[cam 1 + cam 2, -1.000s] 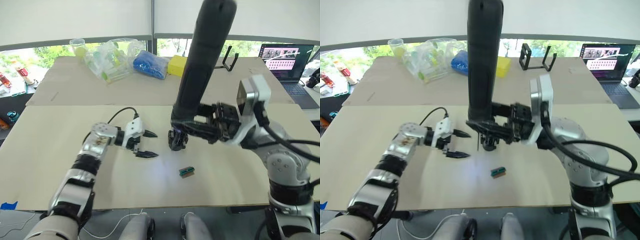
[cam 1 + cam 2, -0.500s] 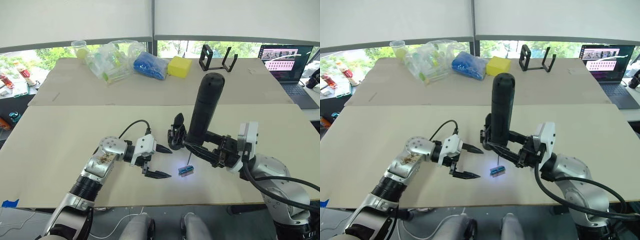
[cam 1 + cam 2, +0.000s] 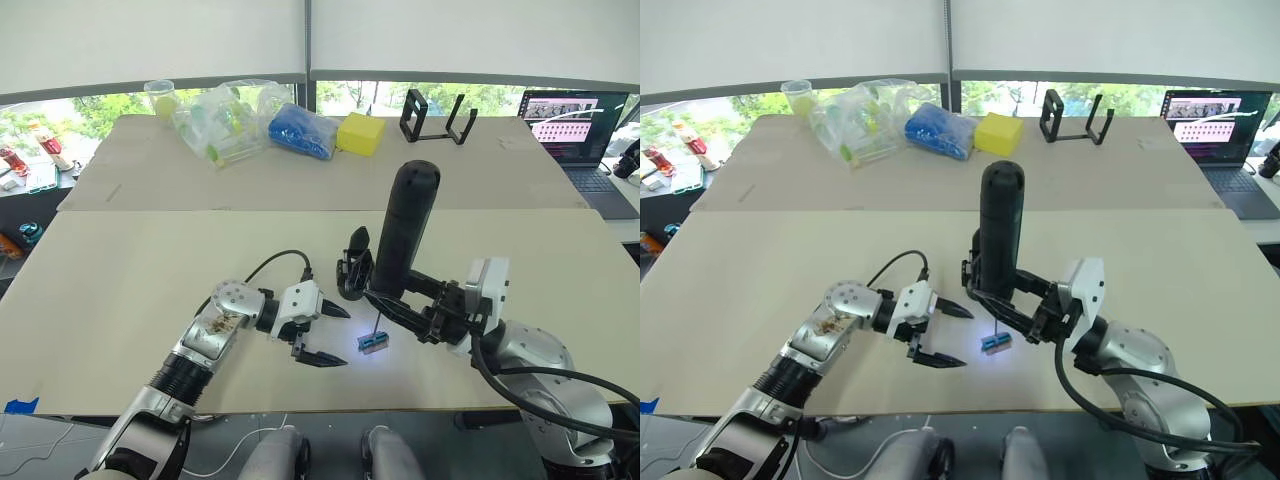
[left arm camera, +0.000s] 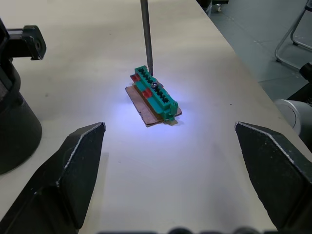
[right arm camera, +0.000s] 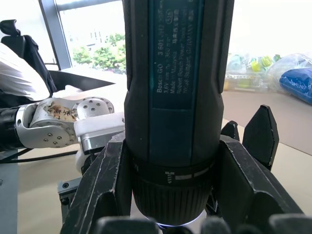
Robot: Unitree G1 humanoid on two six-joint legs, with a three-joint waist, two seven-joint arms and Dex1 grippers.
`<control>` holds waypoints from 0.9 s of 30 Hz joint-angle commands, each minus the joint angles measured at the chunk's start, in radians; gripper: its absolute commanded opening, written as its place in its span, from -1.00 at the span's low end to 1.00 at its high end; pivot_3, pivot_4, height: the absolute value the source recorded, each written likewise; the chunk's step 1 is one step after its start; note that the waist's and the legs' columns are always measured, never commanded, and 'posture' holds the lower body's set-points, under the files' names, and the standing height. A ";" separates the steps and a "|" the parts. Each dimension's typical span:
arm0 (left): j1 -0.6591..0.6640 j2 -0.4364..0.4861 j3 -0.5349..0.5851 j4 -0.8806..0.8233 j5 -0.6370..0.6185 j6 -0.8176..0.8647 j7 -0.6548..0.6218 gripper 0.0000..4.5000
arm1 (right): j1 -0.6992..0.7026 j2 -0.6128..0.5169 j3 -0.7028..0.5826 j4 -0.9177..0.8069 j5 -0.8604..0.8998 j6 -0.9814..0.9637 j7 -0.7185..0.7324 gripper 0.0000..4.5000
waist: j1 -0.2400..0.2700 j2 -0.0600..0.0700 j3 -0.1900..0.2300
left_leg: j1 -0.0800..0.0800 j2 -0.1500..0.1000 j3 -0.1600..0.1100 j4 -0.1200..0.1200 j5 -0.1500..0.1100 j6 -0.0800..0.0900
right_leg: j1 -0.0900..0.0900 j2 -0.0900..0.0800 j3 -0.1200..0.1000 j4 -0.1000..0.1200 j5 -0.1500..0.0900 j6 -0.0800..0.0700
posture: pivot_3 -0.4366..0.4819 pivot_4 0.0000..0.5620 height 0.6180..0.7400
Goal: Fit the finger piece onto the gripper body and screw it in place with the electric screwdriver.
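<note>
My right gripper (image 3: pixel 388 302) is shut on the electric screwdriver (image 3: pixel 405 225), which stands nearly upright. Its thin bit (image 4: pixel 145 34) points down, lit white at the tip, onto one end of a small green-and-brown block (image 3: pixel 372 343). The gripper body (image 3: pixel 351 276) stands on the table just behind the screwdriver, with one pointed black prong rising from it. My left gripper (image 3: pixel 336 337) lies low on the table to the block's left, open, its two black fingers (image 4: pixel 73 180) either side of the block and apart from it. The finger piece is that prong.
On the far table lie clear plastic bags (image 3: pixel 220 120), a blue bag (image 3: pixel 300 130), a yellow block (image 3: pixel 360 132) and a black stand (image 3: pixel 435 115). A laptop (image 3: pixel 580 125) sits at the far right. The table's front edge (image 3: pixel 300 410) is close below the grippers.
The screwdriver has come down from near the camera, and its bit now stands over the green block. My left gripper has slid right and nearer, toward the block, still open.
</note>
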 commanded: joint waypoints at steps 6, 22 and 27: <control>-0.019 -0.008 0.005 -0.004 -0.013 -0.014 0.007 1.00 | -0.013 0.006 -0.014 -0.030 0.004 -0.056 0.009 -0.16 | -0.001 0.000 0.000 | 0.000 0.000 0.000 0.000 0.000 0.000 | 0.000 0.000 0.000 0.000 0.000 0.000 | -0.05 -0.47 1.00; -0.033 -0.010 0.009 -0.002 -0.018 -0.007 0.011 1.00 | 0.019 -0.001 -0.012 -0.003 -0.023 -0.095 0.044 -0.16 | 0.000 0.000 0.000 | 0.000 0.000 0.000 0.000 0.000 0.000 | 0.000 0.000 0.000 0.000 0.000 0.000 | -0.05 -0.47 1.00; -0.036 -0.013 0.008 0.000 -0.018 -0.007 0.012 1.00 | 0.024 0.002 -0.012 -0.006 -0.021 -0.091 0.050 -0.16 | 0.000 0.000 0.000 | 0.000 0.000 0.000 0.000 0.000 0.000 | 0.000 0.000 0.000 0.000 0.000 0.000 | -0.05 -0.47 1.00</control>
